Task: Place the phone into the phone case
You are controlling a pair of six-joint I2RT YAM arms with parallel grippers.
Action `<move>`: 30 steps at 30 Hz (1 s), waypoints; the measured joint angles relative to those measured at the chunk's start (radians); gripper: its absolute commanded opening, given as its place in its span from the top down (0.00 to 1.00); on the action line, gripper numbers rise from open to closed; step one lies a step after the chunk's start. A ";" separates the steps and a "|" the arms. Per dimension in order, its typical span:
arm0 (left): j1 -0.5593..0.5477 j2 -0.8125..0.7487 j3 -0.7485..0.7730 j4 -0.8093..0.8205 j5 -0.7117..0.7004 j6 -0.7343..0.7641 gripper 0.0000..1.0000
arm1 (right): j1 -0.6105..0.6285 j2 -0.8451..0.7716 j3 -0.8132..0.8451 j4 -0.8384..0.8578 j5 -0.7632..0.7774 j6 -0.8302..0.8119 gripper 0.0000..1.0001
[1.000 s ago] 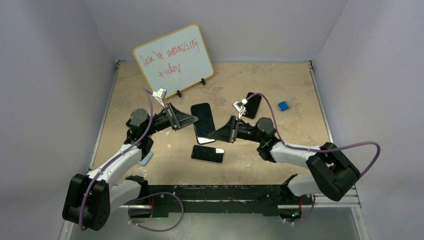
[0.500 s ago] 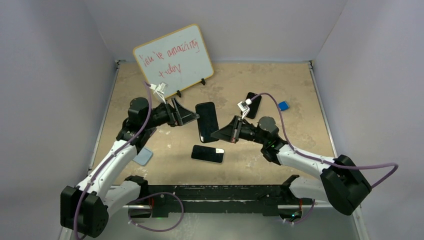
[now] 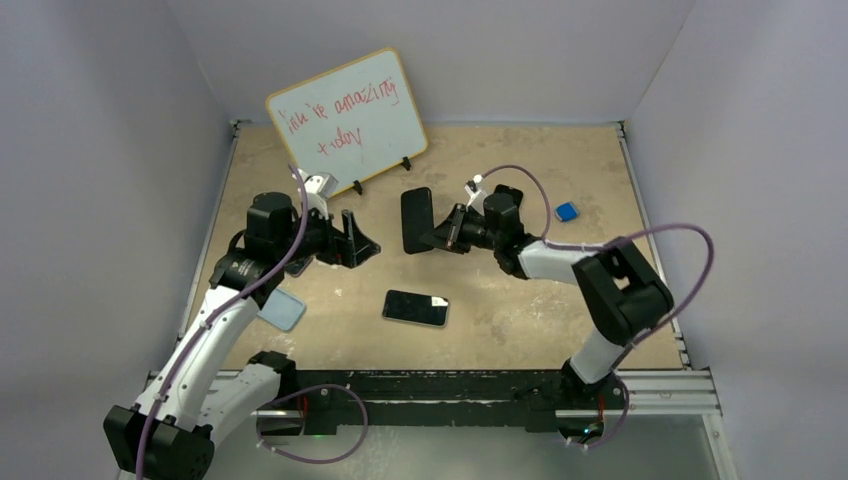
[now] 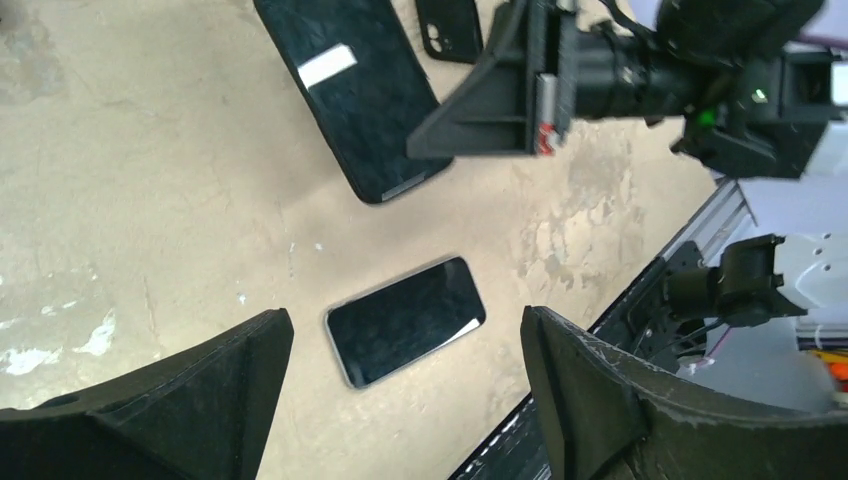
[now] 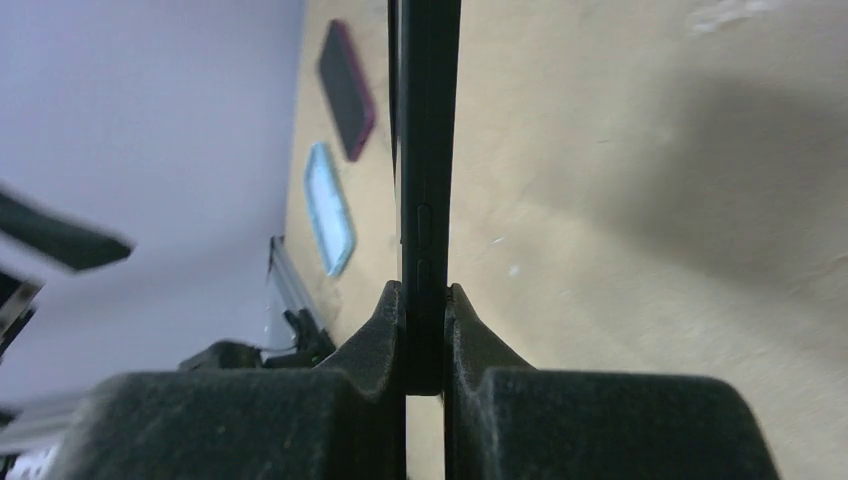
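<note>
One slim black phone case (image 4: 352, 125) bears a small white patch.

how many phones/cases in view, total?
5: held slab in right gripper, phone flat mid-table, black case by right wrist, light-blue case under left arm, dark phone with purple-red edge by left arm. More may be hidden.

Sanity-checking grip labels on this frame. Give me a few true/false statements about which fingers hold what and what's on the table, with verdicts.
1. The right fingers are shut on a black phone. True.
2. The left fingers grip that phone too. False: they are spread open and clear of it, holding nothing.
3. A second phone lies flat on the table, with neither arm touching it. True.
4. The whiteboard lies flat on the table. False: it stands propped up at the far side.
</note>
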 measured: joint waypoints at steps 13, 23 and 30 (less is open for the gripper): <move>0.000 -0.043 -0.071 -0.018 -0.074 0.073 0.14 | -0.056 0.358 0.183 -0.027 0.031 0.019 0.96; 0.000 -0.049 -0.087 -0.014 -0.059 0.073 0.13 | -0.056 0.358 0.238 -0.127 0.101 0.035 0.71; 0.000 -0.072 -0.096 -0.014 -0.071 0.072 0.12 | -0.076 0.327 0.292 -0.310 0.189 -0.027 0.52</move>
